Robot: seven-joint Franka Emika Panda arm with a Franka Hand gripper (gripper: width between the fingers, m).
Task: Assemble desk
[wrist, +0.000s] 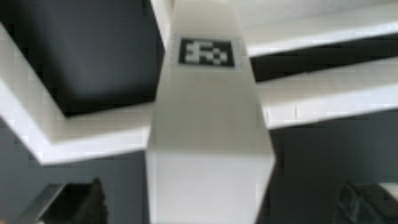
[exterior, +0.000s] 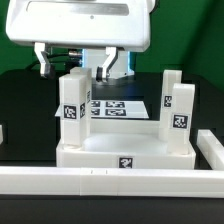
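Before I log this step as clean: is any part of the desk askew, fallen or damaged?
Nothing stands out. The desk top lies flat with legs standing upright in its corners, on the exterior view's left and on its right. The pincer hangs open above a left leg, holding nothing.

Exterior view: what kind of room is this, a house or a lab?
Probably a robot lab. A robot claw hangs open over a black table, and the white desk and marker board wear printed tags.

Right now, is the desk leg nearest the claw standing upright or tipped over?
Upright. The leg stands straight on the desk top, tag facing out; the open claw sits just above it, not gripping.
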